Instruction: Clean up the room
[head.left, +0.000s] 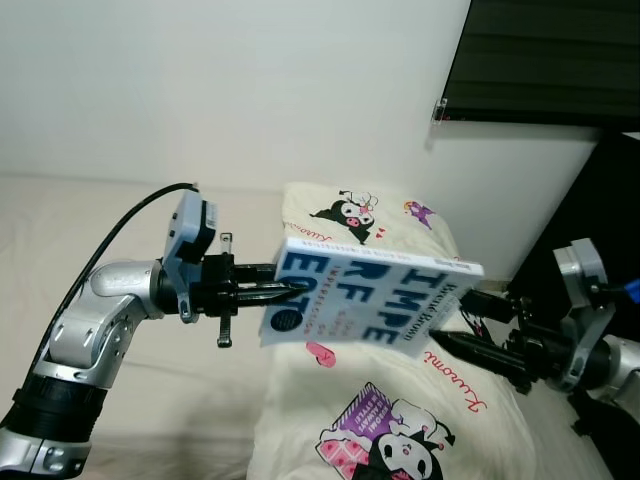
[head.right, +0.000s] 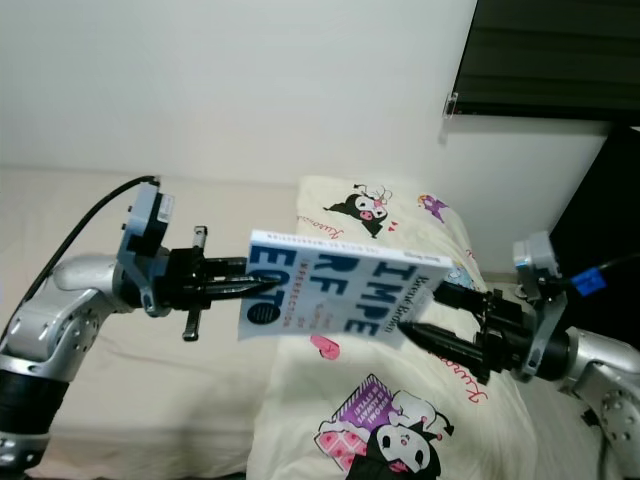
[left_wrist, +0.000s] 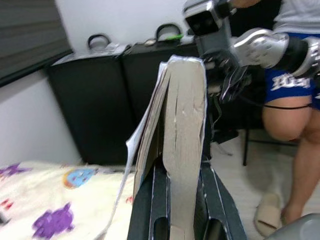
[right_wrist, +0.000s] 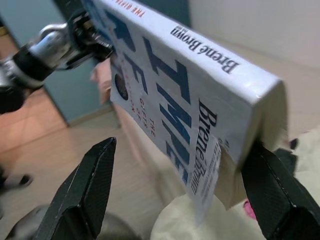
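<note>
Above the bed, the left gripper (head.left: 290, 293) is closed on one short edge of a book (head.left: 365, 300), and its black fingers (left_wrist: 155, 200) press the page block from both sides. The right gripper (head.right: 435, 315) is at the opposite short edge with its fingers spread wide, one on each side of the book's corner, and I cannot tell if they touch it. The book hangs in the air between the two grippers. Its long axis runs about level from the robot's left to its right, slightly lower on the right side. The white cover with big blue letters faces up toward the head camera, and the letters read sideways from there.

Under the book lies a cream blanket (head.left: 420, 430) with cartoon prints, on a beige bed (head.left: 60, 210). Behind it is a white wall (head.left: 250, 90) and a dark window blind (head.left: 550, 60). The left wrist view shows black cases (left_wrist: 100, 100) and a person's bare leg (left_wrist: 295, 150) with a slipper.
</note>
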